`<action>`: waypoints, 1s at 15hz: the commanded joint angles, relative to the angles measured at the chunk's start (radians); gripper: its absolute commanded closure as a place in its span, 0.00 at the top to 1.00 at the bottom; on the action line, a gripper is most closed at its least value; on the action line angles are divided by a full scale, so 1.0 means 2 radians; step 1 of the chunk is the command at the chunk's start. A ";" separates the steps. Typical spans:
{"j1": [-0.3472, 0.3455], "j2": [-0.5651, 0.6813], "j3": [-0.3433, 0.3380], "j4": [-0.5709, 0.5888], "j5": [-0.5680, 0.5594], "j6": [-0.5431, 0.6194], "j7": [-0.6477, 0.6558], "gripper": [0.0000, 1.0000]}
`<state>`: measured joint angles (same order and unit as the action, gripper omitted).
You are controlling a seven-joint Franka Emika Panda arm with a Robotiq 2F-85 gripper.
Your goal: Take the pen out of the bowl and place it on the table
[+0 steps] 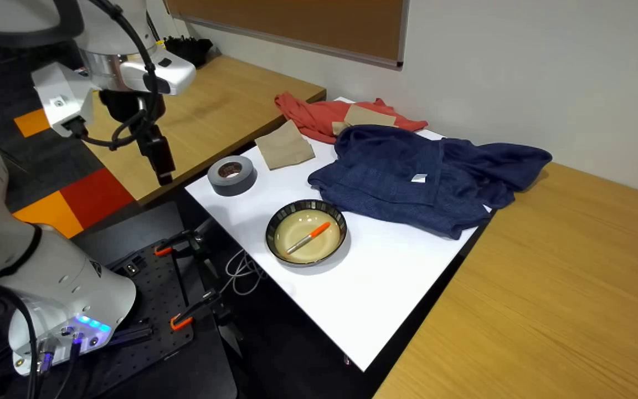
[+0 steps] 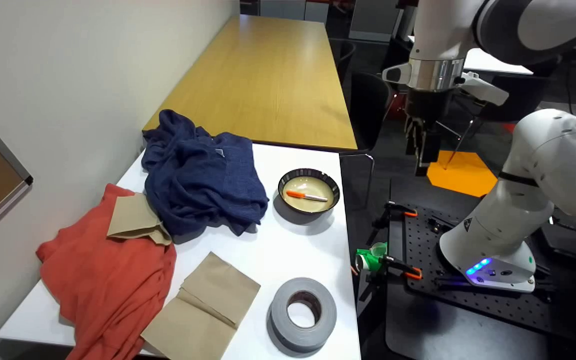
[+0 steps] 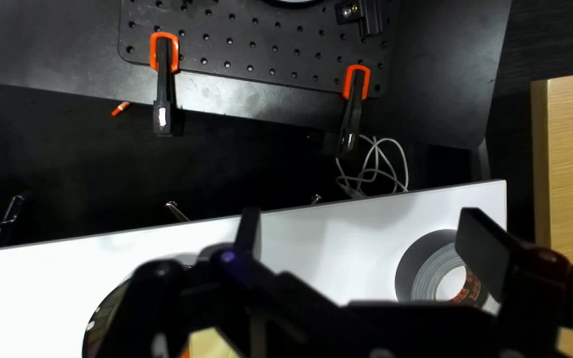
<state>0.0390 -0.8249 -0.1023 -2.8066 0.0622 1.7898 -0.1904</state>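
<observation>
White table (image 1: pixel 374 282): bowl (image 1: pixel 292 228) near edge, pen (image 1: pixel 309 238) inside; open room toward tape (image 1: pixel 232 186).

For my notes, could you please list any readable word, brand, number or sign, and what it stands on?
No word, brand or number reads clearly.
Grey ring-shaped tape roll: orange print inside its dark core, too blurred to read.
White tag on crumpled navy-blue cloth: any writing too small to read.
White robot base: dark triangular sign, too small to make out.
Thin orange-and-silver pen: no lettering discernible.
</observation>
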 commanded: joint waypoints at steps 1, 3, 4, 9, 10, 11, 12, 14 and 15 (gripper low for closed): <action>-0.007 0.004 0.006 0.001 -0.001 0.020 0.004 1.00; -0.007 0.015 0.007 0.002 0.001 0.064 0.005 1.00; -0.007 0.022 0.007 0.002 0.001 0.094 0.006 1.00; -0.016 0.101 0.012 0.007 -0.025 0.247 0.009 1.00; -0.018 0.122 0.011 0.008 -0.030 0.276 0.009 1.00; -0.021 0.145 0.009 0.011 -0.036 0.300 0.008 1.00; -0.024 0.166 0.009 0.014 -0.042 0.322 0.008 1.00; -0.033 0.209 0.010 0.017 -0.054 0.367 0.012 1.00; -0.036 0.230 0.009 0.020 -0.059 0.389 0.012 1.00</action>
<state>-0.0020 -0.4968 -0.0950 -2.7954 -0.0218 2.4608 -0.1881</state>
